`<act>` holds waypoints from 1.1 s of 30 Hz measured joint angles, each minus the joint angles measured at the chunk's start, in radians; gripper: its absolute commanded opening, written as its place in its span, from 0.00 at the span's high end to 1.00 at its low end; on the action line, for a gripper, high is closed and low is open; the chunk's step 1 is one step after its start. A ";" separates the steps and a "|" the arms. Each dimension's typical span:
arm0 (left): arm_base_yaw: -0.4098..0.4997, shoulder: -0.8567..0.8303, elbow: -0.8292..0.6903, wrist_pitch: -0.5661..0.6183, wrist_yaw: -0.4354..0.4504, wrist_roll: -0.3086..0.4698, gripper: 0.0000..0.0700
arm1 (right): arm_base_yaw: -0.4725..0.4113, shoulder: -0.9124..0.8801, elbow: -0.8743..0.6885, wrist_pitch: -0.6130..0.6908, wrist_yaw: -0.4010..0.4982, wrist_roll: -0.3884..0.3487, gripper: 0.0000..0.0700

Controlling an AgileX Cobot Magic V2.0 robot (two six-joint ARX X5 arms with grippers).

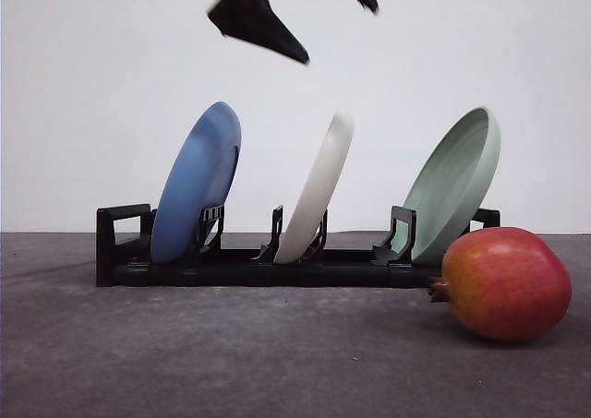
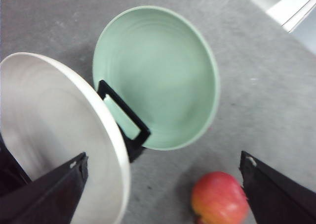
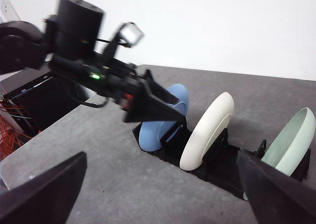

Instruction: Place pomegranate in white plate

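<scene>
The red-orange pomegranate (image 1: 506,284) lies on the grey table at the front right, just in front of the rack's right end. It also appears in the left wrist view as pomegranate (image 2: 219,198), free of any grip. The white plate (image 1: 319,187) stands on edge in the middle slot of the black rack (image 1: 120,252). High above that plate hangs my left gripper (image 1: 342,36), open and empty. From the left wrist, the gripper (image 2: 163,157) spans the white plate (image 2: 49,120) and the fruit. My right gripper (image 3: 162,157) is open, well back from the white plate (image 3: 207,130).
A blue plate (image 1: 196,183) stands in the rack's left slot and a pale green plate (image 1: 452,187) in its right slot, close behind the fruit. The left arm (image 3: 79,31) reaches over the rack. Bare grey table lies in front of the rack.
</scene>
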 measured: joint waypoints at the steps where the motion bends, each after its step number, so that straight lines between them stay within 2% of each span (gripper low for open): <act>1: -0.005 0.019 0.008 0.000 -0.018 0.000 0.15 | 0.000 0.000 0.000 0.000 0.000 0.001 0.12; 8: -0.015 0.105 0.011 0.034 -0.098 0.000 0.15 | 0.000 0.000 0.000 0.000 0.000 0.006 0.12; 20: -0.015 0.190 0.012 0.054 -0.101 0.009 0.18 | 0.000 0.000 0.000 0.000 0.000 0.039 0.12; 21: -0.015 0.192 0.012 0.054 -0.101 0.011 0.24 | 0.000 0.000 0.000 0.000 0.000 0.044 0.12; 23: -0.015 0.193 0.012 0.058 -0.102 0.016 0.44 | 0.000 0.000 0.000 0.000 0.000 0.050 0.12; 30: -0.015 0.193 0.012 0.064 -0.102 0.018 1.00 | 0.000 0.000 0.000 0.000 0.000 0.054 0.12; 33: -0.015 0.193 0.012 0.067 -0.101 0.018 1.00 | 0.000 0.000 0.000 0.000 0.000 0.054 0.12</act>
